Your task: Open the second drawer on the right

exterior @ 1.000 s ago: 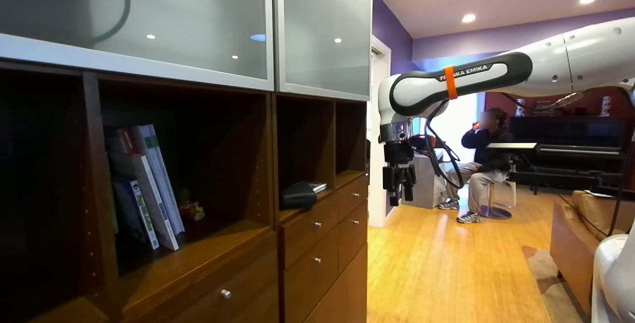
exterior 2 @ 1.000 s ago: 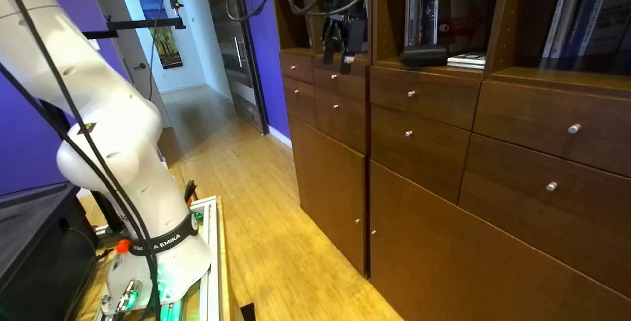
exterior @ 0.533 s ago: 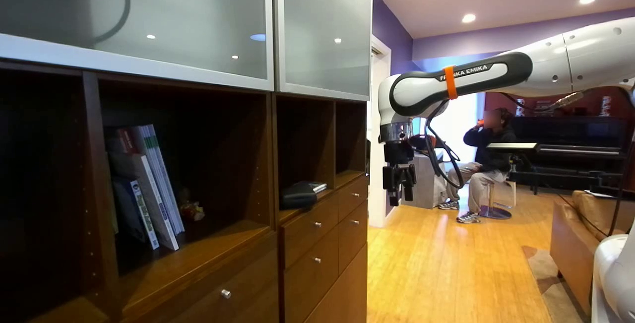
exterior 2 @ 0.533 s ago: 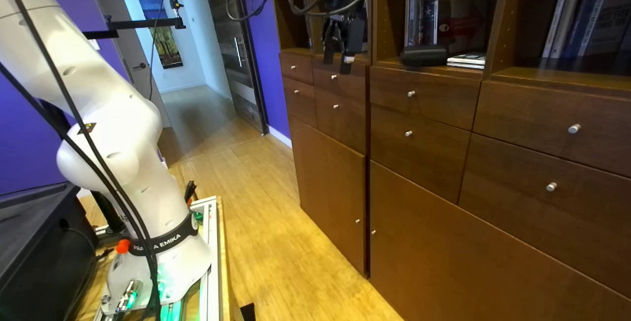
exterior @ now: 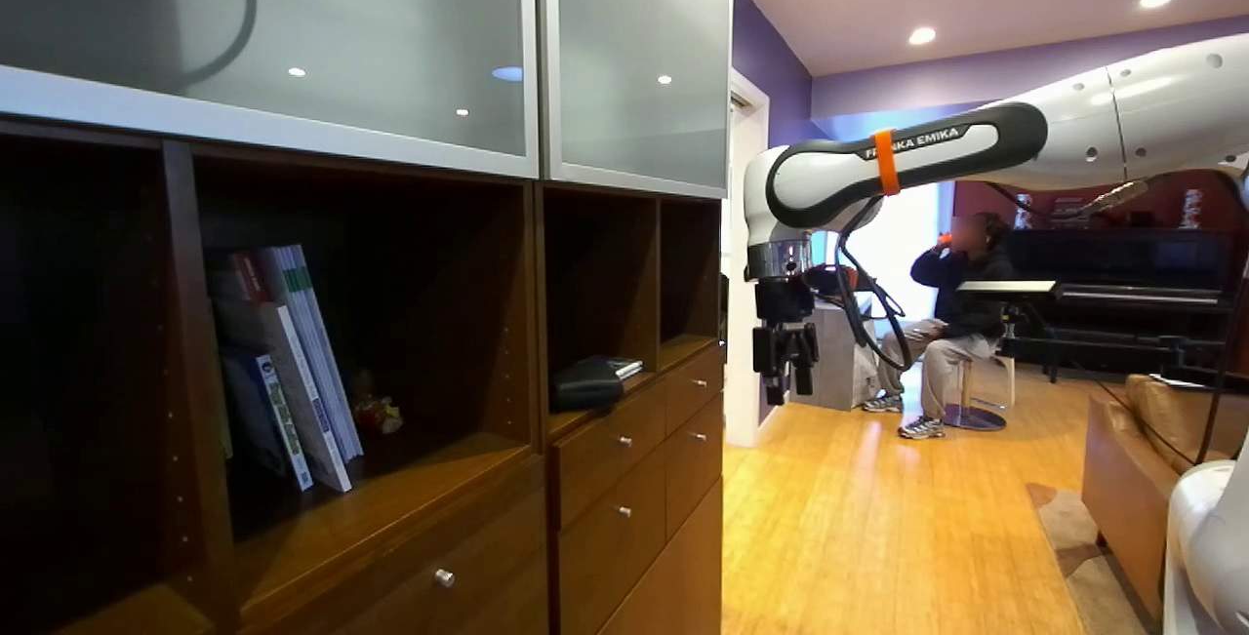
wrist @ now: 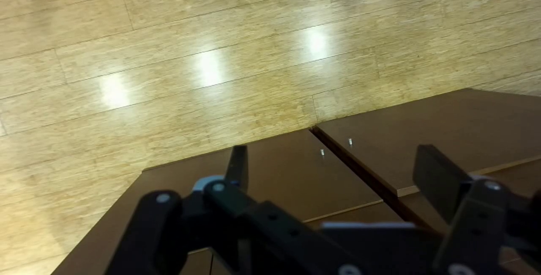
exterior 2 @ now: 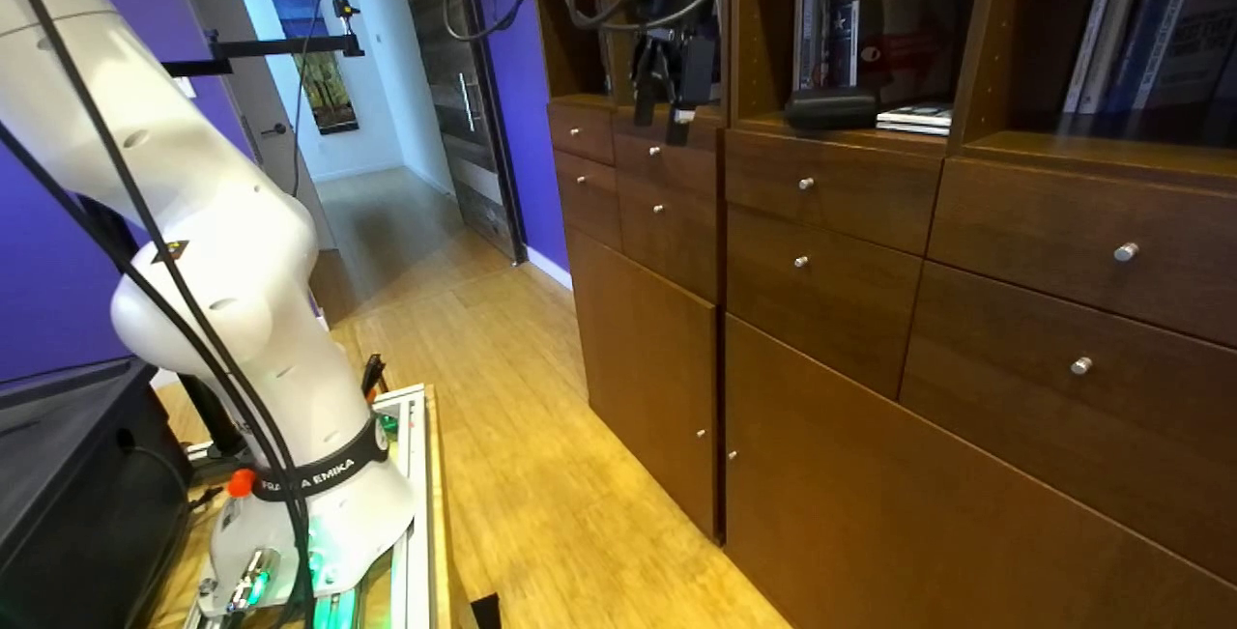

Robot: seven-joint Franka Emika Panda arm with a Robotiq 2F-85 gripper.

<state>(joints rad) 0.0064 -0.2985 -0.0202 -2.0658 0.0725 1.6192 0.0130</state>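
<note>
The gripper (wrist: 334,163) hangs released, its fingers (wrist: 437,178) spread around nothing; the arm (exterior: 927,167) has not visibly moved in the past second. Beyond, the second drawer (exterior: 695,467), probably the lower right one, sits closed, so opening it likely awaits a reach; only the seated person (exterior: 948,308) has shifted.

The cabinet (exterior 2: 643,329) is showing smooth wood with a satin sheen, its knobs (exterior 2: 1081,366) gleaming like metal. The upper doors (exterior: 390,40) are holding frosted glass inside smooth, metallic frames (exterior: 244,125). The pincer (wrist: 334,167) is looking matt, while the arm (exterior 2: 237,238) is shining like glossy plastic. Along the cabinet-side edge of the tabletop (exterior 2: 442,532), bare wood is meeting a metal rail (exterior 2: 408,590). Wooden floorboards (wrist: 262,30) are looking glossy.
</note>
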